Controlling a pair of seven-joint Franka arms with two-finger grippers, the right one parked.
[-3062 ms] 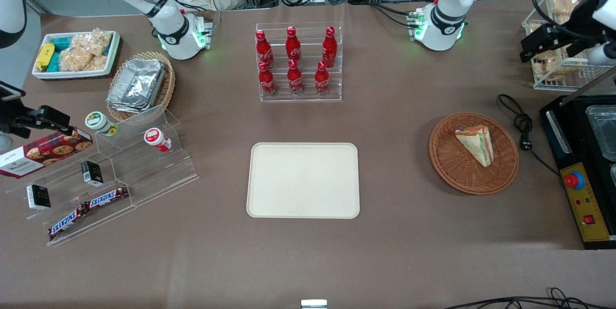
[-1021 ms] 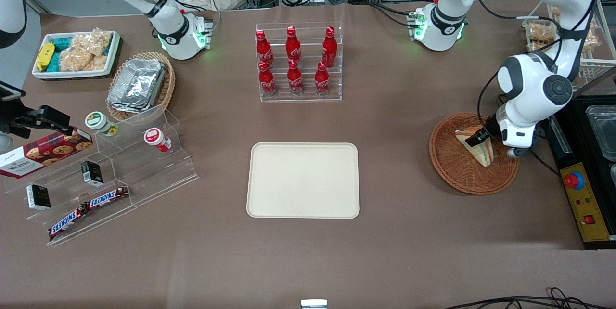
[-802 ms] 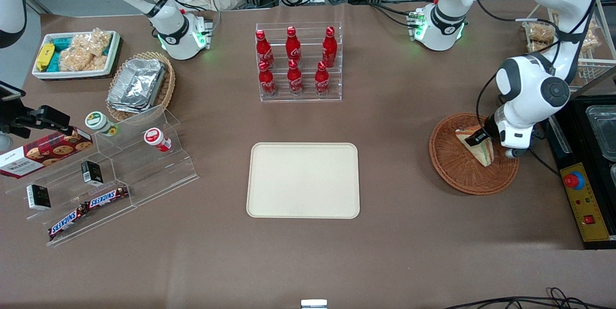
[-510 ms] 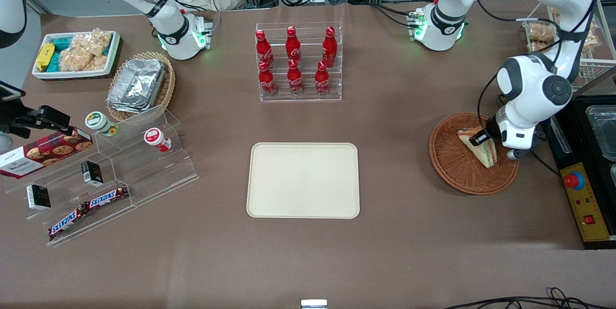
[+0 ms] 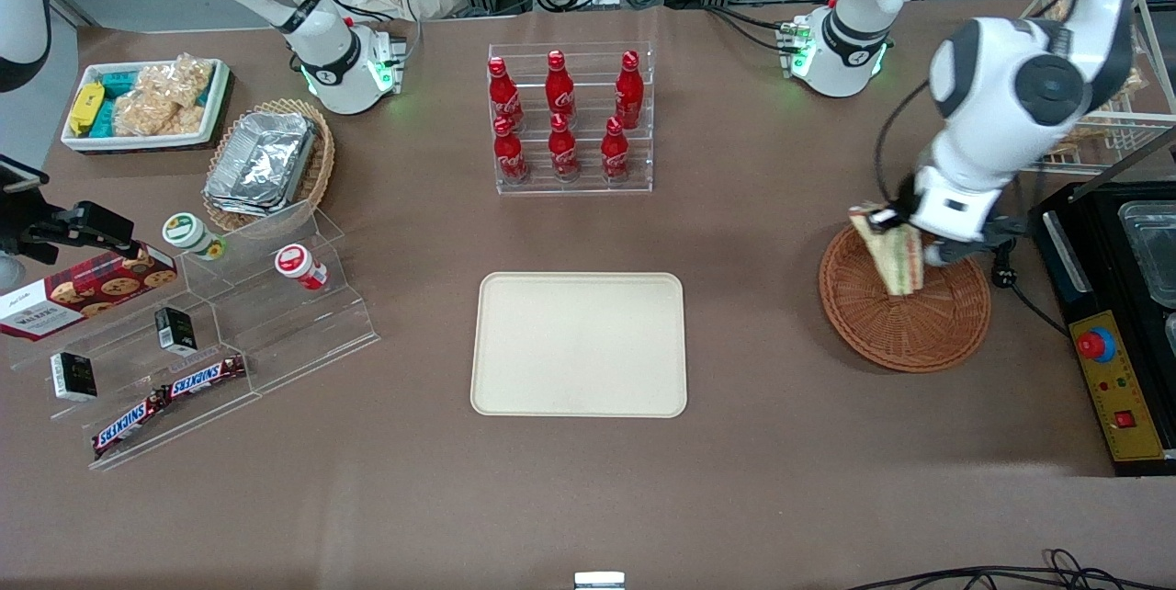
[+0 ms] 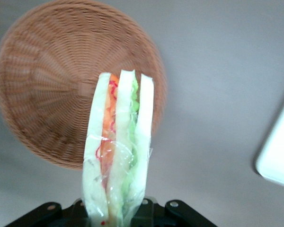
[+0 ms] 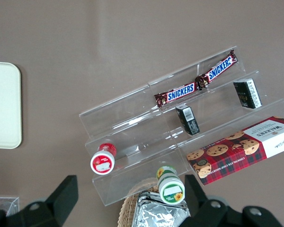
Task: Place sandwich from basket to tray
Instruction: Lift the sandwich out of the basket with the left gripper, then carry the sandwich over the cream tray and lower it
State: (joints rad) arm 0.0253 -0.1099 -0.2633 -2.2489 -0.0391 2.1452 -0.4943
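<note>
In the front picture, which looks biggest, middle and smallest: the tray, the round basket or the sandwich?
1. Tray, biggest.
2. Basket.
3. Sandwich, smallest, though it hangs lifted above the basket in the left arm's gripper, so it sits nearer the camera.

The front camera looked down on the whole table from high up, facing the robots. The left wrist camera pointed straight down from close above, past the gripper [image 6: 116, 215], sharing the basket [image 6: 42, 94] and a tray [image 6: 279, 151] corner with it. The right wrist camera also looked down, sharing the tray edge and the acrylic shelf [image 7: 142, 127].
</note>
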